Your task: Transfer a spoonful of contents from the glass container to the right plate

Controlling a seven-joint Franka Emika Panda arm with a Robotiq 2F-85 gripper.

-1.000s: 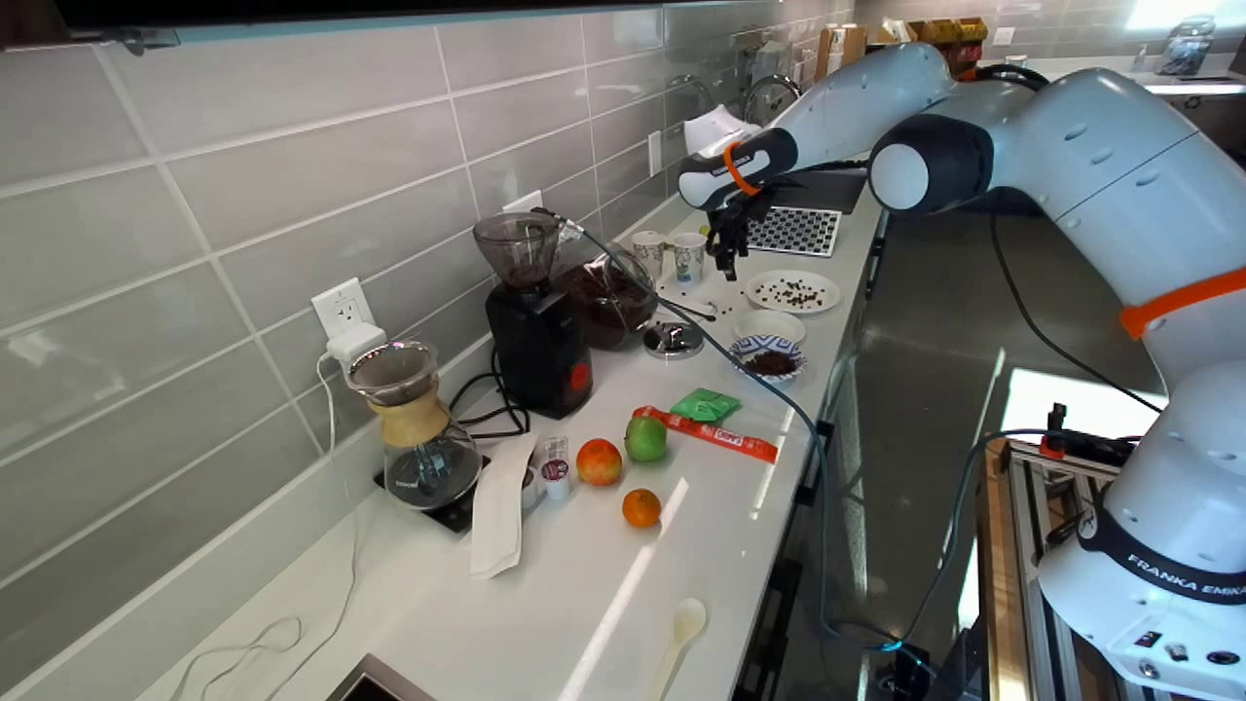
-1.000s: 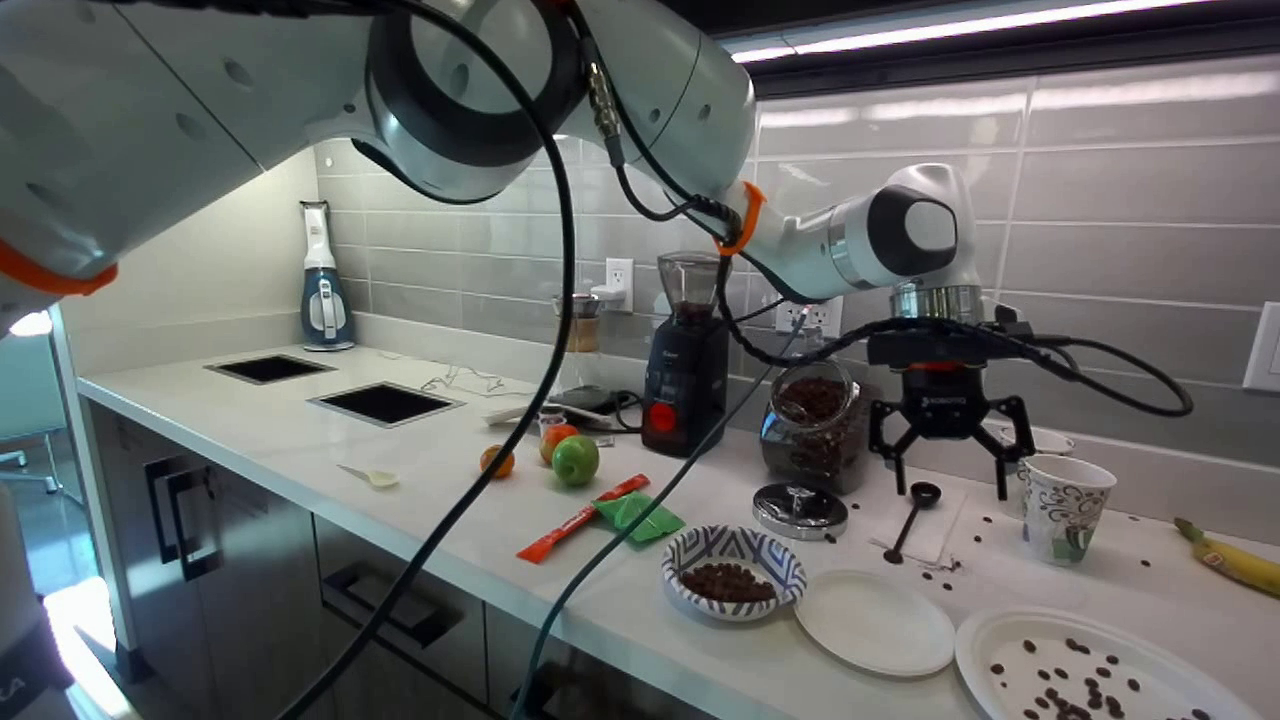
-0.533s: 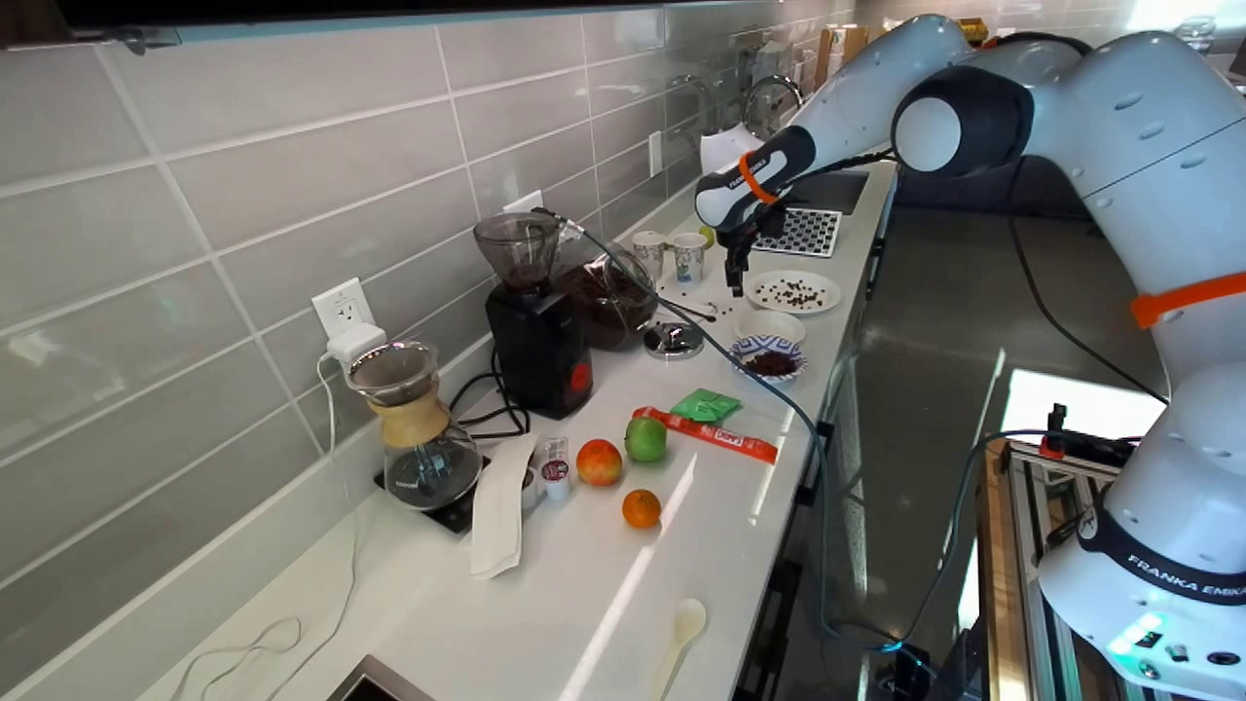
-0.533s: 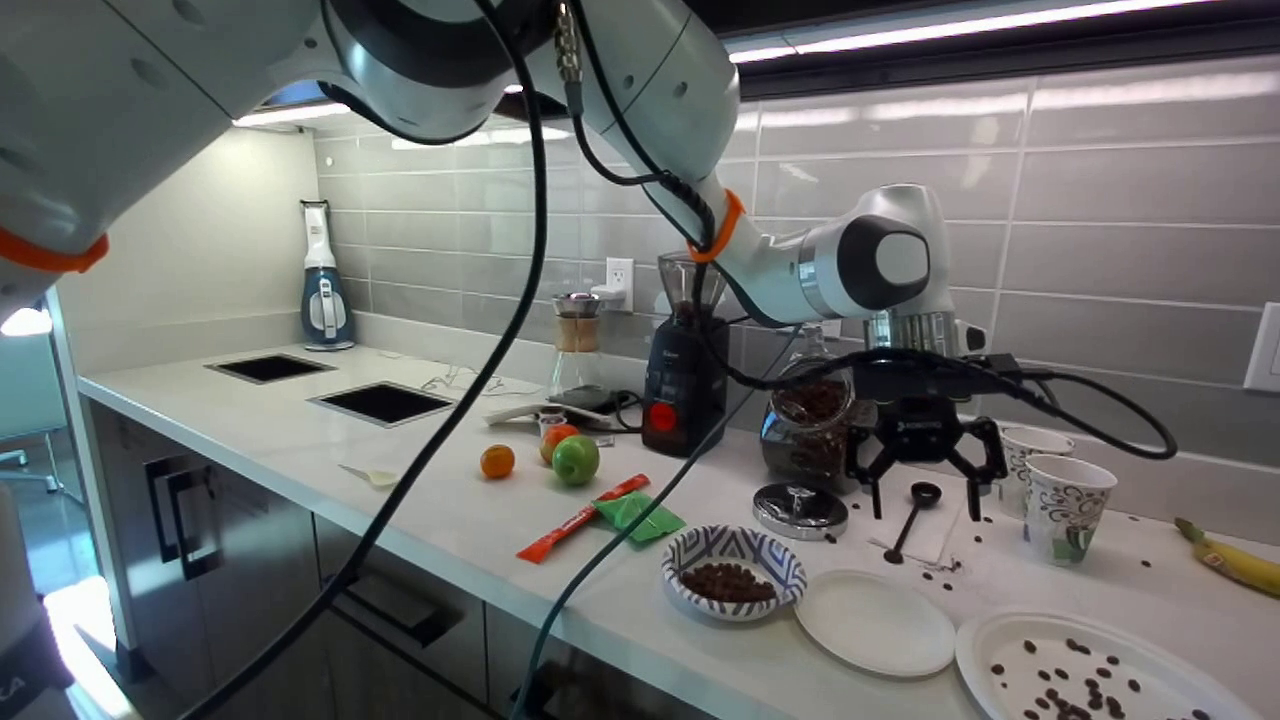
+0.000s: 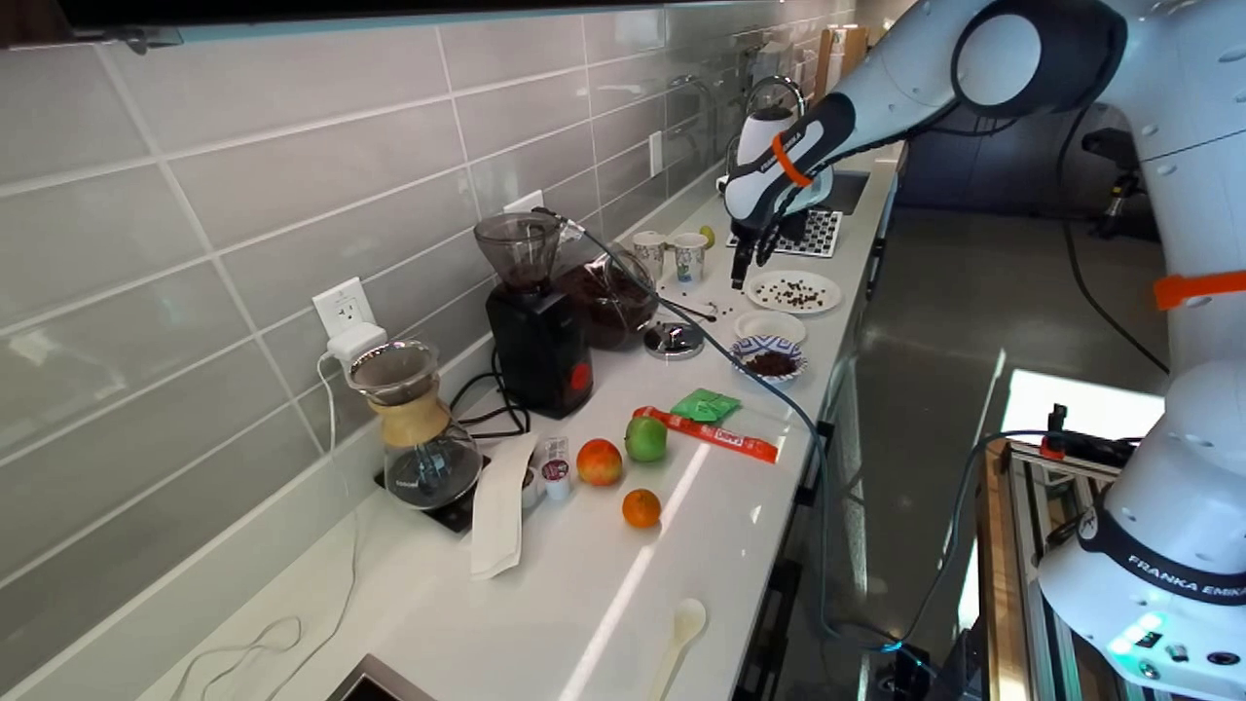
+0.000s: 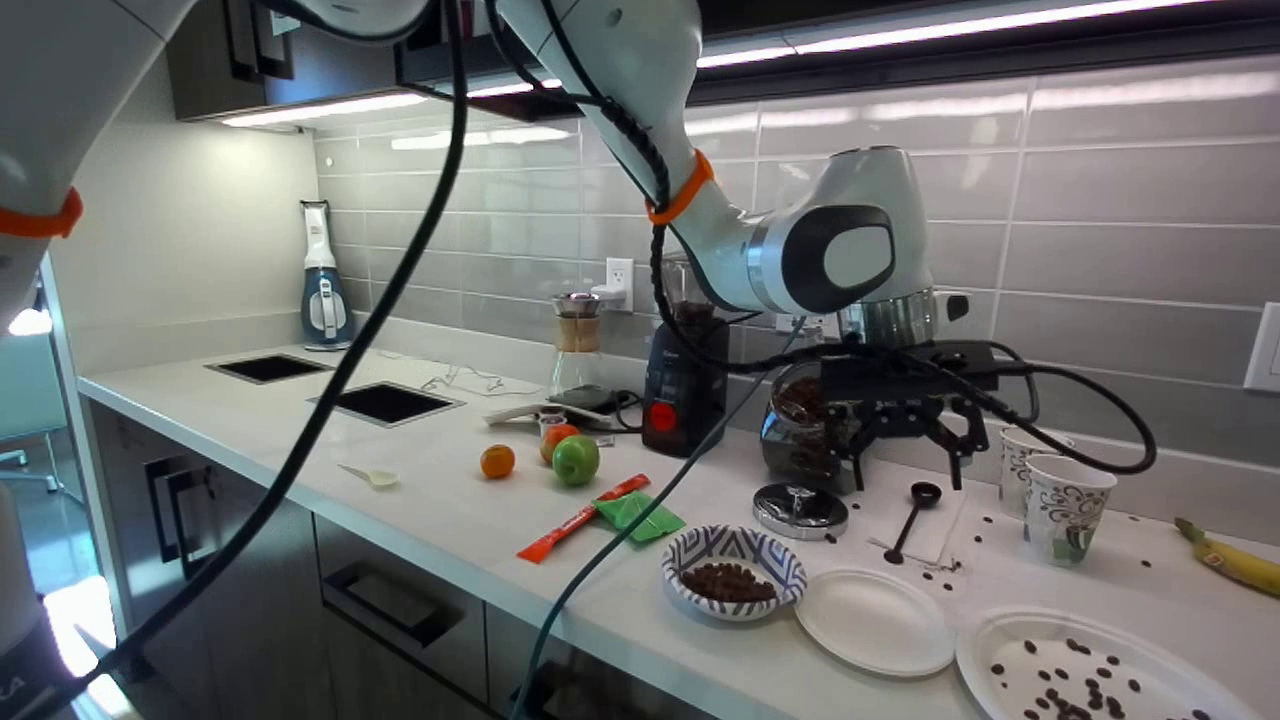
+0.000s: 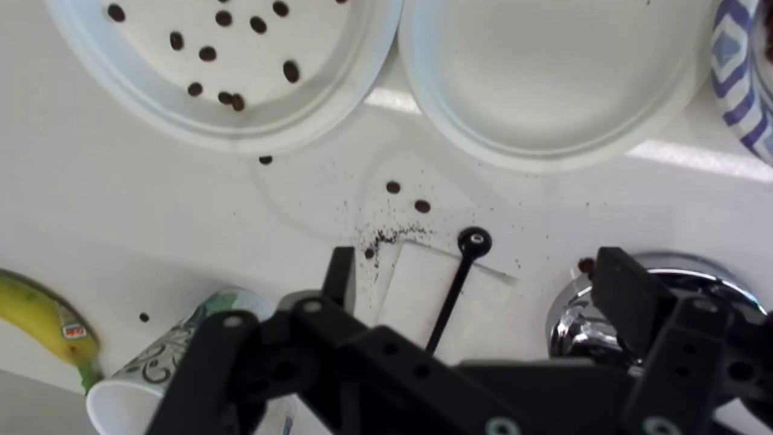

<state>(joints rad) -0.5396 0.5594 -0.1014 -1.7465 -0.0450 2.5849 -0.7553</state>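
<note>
Two jaws of the claw stand wide apart, empty, above the black spoon.

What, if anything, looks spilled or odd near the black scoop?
In the wrist view, dark specks and a few loose beans lie on the counter beside the black scoop, outside any dish, so they look spilled. I see nothing broken there.

Green apple, orange, banana

The bowl is blue-patterned, the container seemingly brown inside.
</note>
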